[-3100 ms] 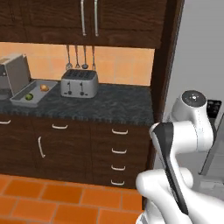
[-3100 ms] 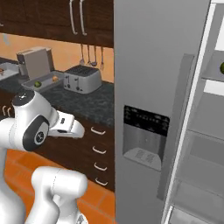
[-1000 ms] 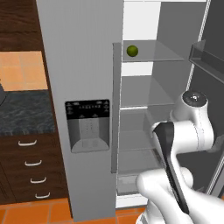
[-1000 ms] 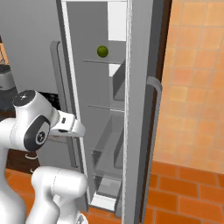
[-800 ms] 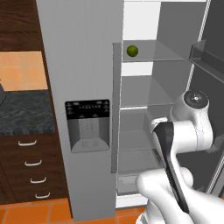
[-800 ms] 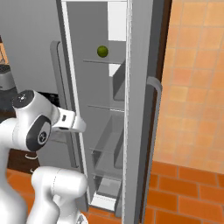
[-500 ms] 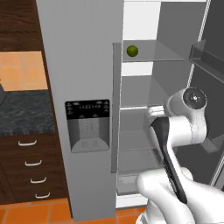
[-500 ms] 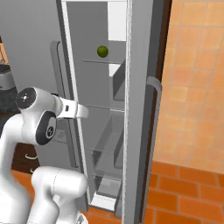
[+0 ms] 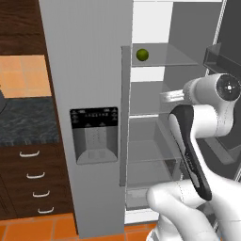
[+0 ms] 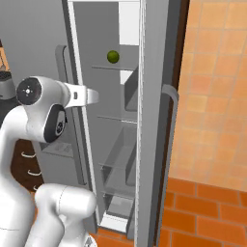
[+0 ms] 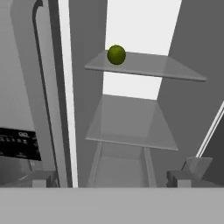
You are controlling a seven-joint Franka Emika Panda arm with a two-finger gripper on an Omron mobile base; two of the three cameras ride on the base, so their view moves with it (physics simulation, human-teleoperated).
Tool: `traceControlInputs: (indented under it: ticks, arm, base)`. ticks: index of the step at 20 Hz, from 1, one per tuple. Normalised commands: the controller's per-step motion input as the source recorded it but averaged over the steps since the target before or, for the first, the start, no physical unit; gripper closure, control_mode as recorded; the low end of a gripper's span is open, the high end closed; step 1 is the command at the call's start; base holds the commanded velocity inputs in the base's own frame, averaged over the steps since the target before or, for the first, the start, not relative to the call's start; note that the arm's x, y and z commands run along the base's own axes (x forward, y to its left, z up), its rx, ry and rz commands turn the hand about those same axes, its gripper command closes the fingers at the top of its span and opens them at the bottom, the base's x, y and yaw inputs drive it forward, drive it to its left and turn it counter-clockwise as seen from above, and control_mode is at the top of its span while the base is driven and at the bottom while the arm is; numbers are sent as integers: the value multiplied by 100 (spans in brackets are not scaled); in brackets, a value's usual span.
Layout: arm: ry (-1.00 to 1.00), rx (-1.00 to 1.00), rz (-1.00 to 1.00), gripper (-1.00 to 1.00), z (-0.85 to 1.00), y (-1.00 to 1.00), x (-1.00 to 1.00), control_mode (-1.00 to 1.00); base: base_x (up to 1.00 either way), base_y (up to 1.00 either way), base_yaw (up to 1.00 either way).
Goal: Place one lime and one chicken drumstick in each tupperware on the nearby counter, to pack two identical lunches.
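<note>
We find one lime [image 9: 142, 54] on the open fridge's top shelf [image 11: 166, 70]; the gripper [image 11: 111, 178] appears spread, empty.

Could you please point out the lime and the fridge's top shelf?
lime [image 11: 116, 54], hand view, centre of the fruit.
top shelf [image 11: 166, 70], hand view, bare glass right of the fruit.

You are in a kitchen: open refrigerator [image 9: 155, 141], marbled counter [image 9: 28, 124], wood drawers [image 9: 35, 181], tiled floor [image 10: 202, 207].
</note>
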Motion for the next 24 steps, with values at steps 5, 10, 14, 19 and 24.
traceControlInputs:
  ticks: [5,10,14,19,24]
  arm:
    - [-2,-2,7,-100,50,0,21,-100]
    - [1,0,4,-100,58,0,19,-100]
    - [4,0,3,-100,16,-9,38,-100]
    - [7,2,7,-100,9,-4,50,-100]
    - [11,0,12,-100,0,0,76,-100]
  base:
    - [0,0,0]
    - [0,0,0]
    - [0,0,0]
    - [0,0,0]
    - [0,0,0]
